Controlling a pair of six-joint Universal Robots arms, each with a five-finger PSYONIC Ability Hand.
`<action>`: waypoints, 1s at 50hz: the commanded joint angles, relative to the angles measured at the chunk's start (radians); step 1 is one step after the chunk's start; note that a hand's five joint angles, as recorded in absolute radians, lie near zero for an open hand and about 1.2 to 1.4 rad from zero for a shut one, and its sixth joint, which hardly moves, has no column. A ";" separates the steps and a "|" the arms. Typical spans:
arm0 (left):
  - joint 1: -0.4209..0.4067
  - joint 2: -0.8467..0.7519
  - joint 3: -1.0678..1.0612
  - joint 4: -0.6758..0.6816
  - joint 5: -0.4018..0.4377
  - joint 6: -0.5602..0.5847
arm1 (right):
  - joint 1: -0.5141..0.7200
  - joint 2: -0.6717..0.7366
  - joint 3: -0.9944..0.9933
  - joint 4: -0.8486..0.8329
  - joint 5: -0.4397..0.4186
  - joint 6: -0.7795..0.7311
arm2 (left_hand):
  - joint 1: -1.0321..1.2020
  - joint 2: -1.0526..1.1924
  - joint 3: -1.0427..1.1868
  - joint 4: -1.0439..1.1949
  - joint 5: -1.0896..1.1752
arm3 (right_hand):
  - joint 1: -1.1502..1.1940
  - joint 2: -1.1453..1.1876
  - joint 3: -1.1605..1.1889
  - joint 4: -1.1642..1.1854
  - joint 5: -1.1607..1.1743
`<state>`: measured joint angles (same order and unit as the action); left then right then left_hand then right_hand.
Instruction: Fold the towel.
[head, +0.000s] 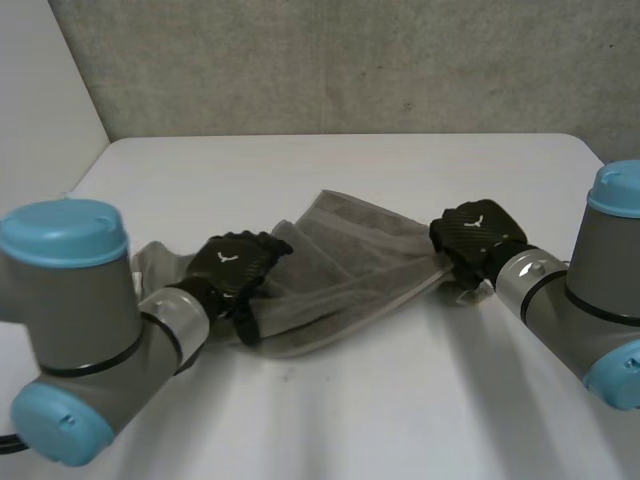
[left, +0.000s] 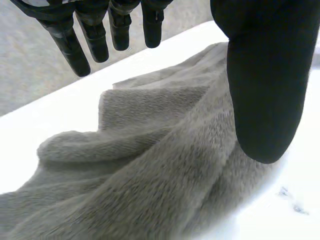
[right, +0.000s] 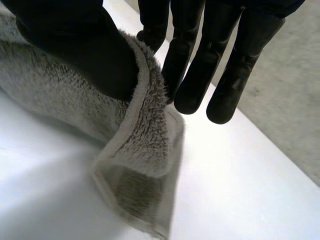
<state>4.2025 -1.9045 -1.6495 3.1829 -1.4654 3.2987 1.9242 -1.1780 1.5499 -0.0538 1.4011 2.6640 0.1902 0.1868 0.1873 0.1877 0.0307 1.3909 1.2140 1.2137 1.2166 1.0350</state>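
From where I stand the light is soft and even, falling from overhead. The white table (head: 330, 160) is bright all round the towel (head: 350, 250), and nearly washed out just beside its hanging corner in the right wrist view. A faint, soft-edged shadow lies under the towel's near edge. The wall (head: 350, 60) beyond the towel is duller. The arm caps (head: 62, 232) flanking the towel carry a mild sheen.
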 joint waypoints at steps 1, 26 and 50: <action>0.065 0.108 -0.144 0.029 0.003 0.012 | -0.025 0.015 0.001 -0.015 0.026 -0.001 | 0.082 0.085 0.085 0.085 0.067 | 0.005 0.182 0.183 0.180 0.187; 0.162 -0.018 -0.230 0.294 0.016 0.016 | -0.013 0.015 0.018 -0.014 0.022 -0.004 | 0.885 0.888 0.888 0.887 0.870 | 0.005 0.182 0.183 0.180 0.187; 0.194 -0.154 0.286 0.319 0.031 0.136 | -0.007 0.049 -0.185 -0.021 0.022 -0.004 | 1.206 1.209 1.209 1.209 1.191 | 0.005 0.182 0.183 0.180 0.187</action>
<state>4.3903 -2.0507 -1.4808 3.5362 -1.4480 3.4344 1.9155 -1.1245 1.3813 -0.0762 1.4225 2.6575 1.1668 1.2144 1.2103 1.2160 1.0137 1.3915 1.2140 1.2137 1.2168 1.0354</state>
